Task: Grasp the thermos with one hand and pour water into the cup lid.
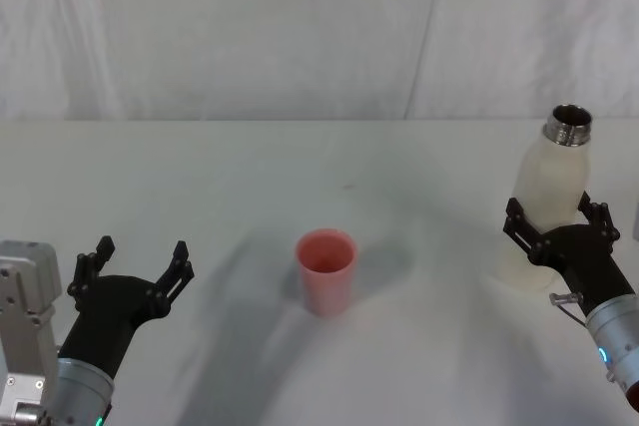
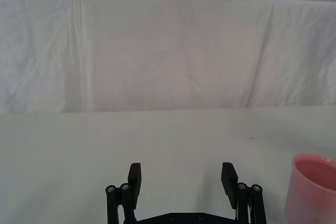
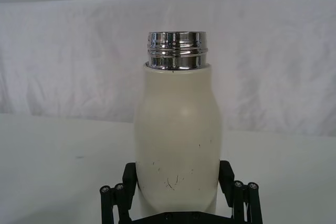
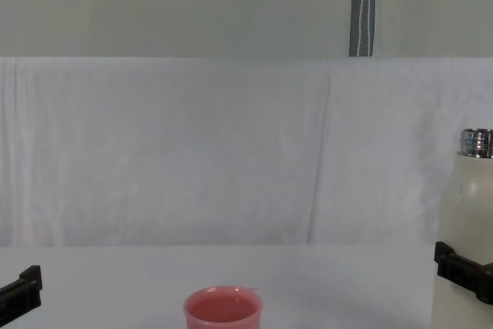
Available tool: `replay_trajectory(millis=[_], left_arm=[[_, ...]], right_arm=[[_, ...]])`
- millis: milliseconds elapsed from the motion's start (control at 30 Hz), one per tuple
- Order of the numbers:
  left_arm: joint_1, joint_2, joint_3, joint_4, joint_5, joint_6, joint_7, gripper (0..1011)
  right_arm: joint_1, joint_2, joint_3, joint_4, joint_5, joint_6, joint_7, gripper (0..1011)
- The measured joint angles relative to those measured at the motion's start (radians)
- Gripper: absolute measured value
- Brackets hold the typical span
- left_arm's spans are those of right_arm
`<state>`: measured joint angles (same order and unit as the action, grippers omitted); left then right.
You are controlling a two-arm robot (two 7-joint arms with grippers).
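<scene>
Right black blocky gripper (image 1: 559, 218) straddles the lower body of the tall cream-white matte thermos (image 1: 549, 197) with threaded steel neck, upright near the desk's right edge; whether its fingers pinch the wall cannot be told. Left gripper (image 1: 135, 264), fingers spread, idles near the left edge. Small round pink cup lid (image 1: 326, 268) stands mid-desk, well apart. Risk: the smooth rounded wall may slip when tilted, spilling water short of the narrow cup.

A white table (image 1: 200, 177) stood before a wrinkled white cloth backdrop (image 4: 192, 152). Above it ran a plain pale wall (image 4: 154, 5), with a grey metal pole (image 4: 363, 7) rising behind.
</scene>
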<state>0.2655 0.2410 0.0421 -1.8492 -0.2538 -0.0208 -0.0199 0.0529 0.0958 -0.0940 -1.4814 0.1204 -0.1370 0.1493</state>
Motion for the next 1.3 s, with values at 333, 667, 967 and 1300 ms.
replay_trajectory(millis=[333,667,967,1300], left_arm=[[0.000,0.000,0.000,0.000,0.000,0.000,0.000,1001],[0.000,0.000,0.000,0.000,0.000,0.000,0.000,1001],[0.000,0.000,0.000,0.000,0.000,0.000,0.000,1001],[0.000,0.000,0.000,0.000,0.000,0.000,0.000,1001]], right_arm=[[-0.003,0.005,-0.007,-0.011,0.003,0.011,0.004,1002],[-0.016,0.007,-0.011,-0.026,0.000,0.018,-0.002,1002],[-0.028,0.008,-0.011,-0.040,-0.004,0.023,-0.005,1002],[-0.041,0.011,-0.010,-0.055,-0.006,0.025,-0.007,1002]])
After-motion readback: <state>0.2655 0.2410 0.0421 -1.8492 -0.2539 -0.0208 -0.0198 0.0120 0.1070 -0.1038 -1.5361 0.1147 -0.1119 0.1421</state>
